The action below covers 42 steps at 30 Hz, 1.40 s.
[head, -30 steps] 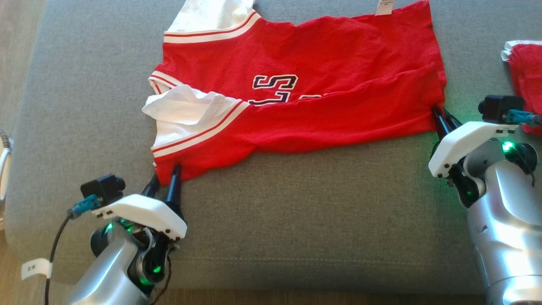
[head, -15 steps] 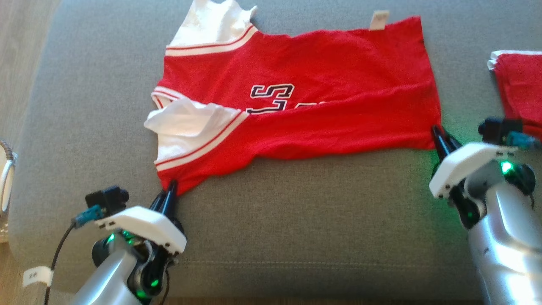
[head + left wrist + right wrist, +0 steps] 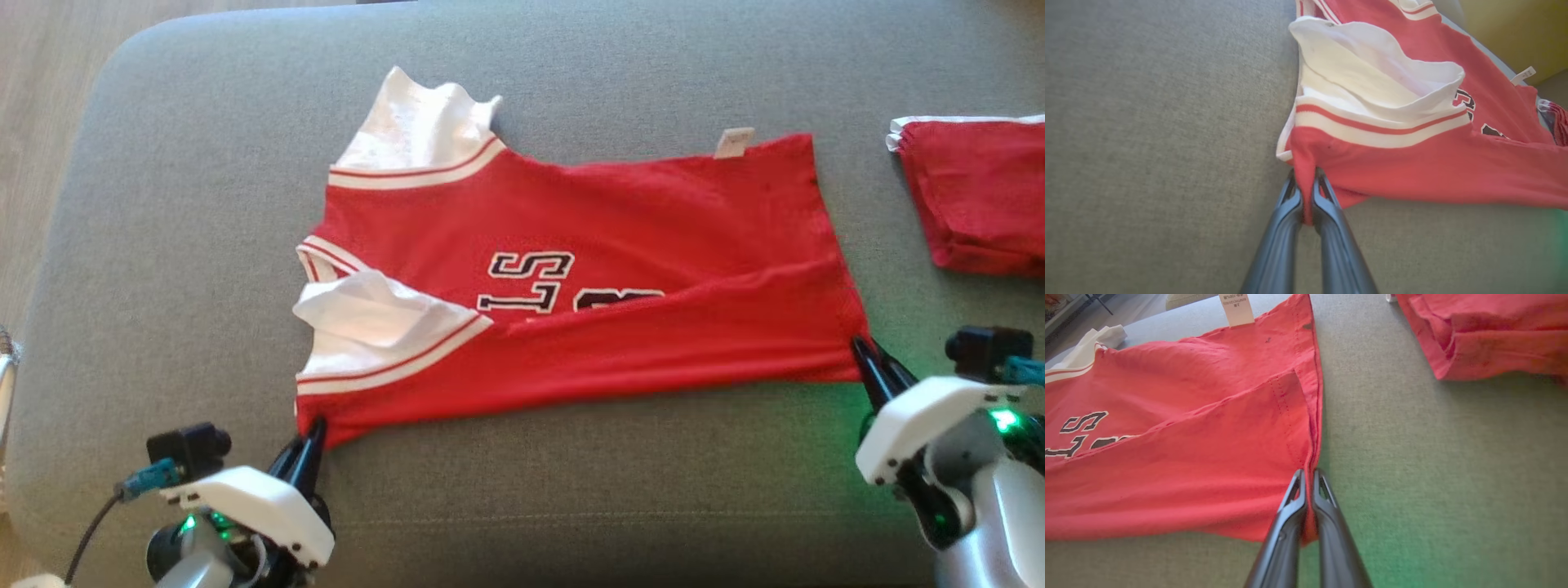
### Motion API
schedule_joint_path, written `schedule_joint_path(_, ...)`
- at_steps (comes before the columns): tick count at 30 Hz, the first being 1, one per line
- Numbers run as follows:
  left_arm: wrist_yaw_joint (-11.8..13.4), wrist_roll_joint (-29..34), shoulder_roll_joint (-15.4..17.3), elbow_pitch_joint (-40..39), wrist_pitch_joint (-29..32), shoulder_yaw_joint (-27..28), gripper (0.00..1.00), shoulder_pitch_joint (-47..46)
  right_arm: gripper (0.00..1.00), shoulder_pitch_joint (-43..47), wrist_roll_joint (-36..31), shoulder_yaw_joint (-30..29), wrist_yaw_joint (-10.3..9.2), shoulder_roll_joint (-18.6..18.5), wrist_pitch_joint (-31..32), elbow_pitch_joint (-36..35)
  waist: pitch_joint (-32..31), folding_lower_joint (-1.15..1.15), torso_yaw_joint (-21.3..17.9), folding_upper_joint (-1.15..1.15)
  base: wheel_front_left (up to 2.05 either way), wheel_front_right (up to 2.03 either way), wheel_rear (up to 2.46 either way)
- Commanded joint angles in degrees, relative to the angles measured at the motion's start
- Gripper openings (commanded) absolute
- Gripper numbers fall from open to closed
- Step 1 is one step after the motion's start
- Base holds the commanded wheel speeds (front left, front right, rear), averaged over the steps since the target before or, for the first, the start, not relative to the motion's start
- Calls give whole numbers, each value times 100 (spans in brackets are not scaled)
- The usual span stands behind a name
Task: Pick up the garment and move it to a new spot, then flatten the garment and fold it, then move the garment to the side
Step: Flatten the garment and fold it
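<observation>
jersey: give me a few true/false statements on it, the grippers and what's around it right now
1. The left gripper is shut on a corner of the jersey below its near sleeve. True.
2. The right gripper hangs open above the jersey. False: the right gripper is shut on the jersey's near hem corner.
3. A white tag sticks out at the jersey's far edge. True.
4. The jersey lies on a wooden table. False: it lies on a grey cushion.
5. A second red garment lies on the cushion, apart from the jersey, on the robot's right. True.
</observation>
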Motion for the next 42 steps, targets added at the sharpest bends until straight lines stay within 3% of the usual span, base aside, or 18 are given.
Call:
schedule_joint_path(1,58,5,239,-183,23,209,0,-75,0,35,9,5,-3,-129,58,-302,-6,0,-15,0,0,0,0)
schedule_joint_path(7,225,-72,260,-483,238,121,0,169,0,478,-37,-187,-3,-2,447,-869,6,0,-46,0,0,0,0)
schedule_joint_path(8,249,-76,245,-486,259,106,0,181,20,519,-67,-205,-3,19,489,-924,8,0,-49,0,0,0,0)
schedule_joint_path(9,275,-85,220,-479,271,98,0,187,100,550,-116,-244,-3,39,505,-980,6,0,-50,0,0,0,0)
schedule_joint_path(10,305,-93,198,-464,296,86,39,190,100,569,-162,-292,-3,70,488,-1041,1,0,-49,0,0,0,0)
schedule_joint_path(11,365,-89,165,-465,317,76,100,173,100,601,-216,-366,-3,141,455,-1175,-15,0,-46,0,0,0,0)
schedule_joint_path(15,501,-39,273,-652,200,220,100,101,100,669,-376,-434,-3,209,321,-1573,-25,0,-92,0,0,0,0)
schedule_joint_path(19,643,137,615,-1171,145,448,100,-224,100,651,-495,-358,-3,251,211,-1935,59,0,-165,0,0,0,0)
schedule_joint_path(24,608,422,1045,-1579,708,493,100,-1291,100,535,-451,-44,-3,299,112,-2189,298,0,-235,0,0,0,0)
schedule_joint_path(26,465,534,1158,-1468,1041,426,100,-1864,100,426,-442,35,-3,316,33,-2254,456,0,-293,0,0,0,0)
schedule_joint_path(31,-213,541,1080,-807,1740,228,100,-3222,100,112,-500,224,-3,344,-129,-2294,879,0,-465,0,0,0,0)
schedule_joint_path(36,-565,832,1039,231,2232,2,100,-4357,100,-161,-499,406,-3,360,-224,-2355,1335,0,-675,0,0,0,0)
schedule_joint_path(42,-924,1023,930,1254,2364,-122,100,-5234,100,-360,-487,482,-3,376,-325,-2357,1757,0,-928,0,0,0,0)
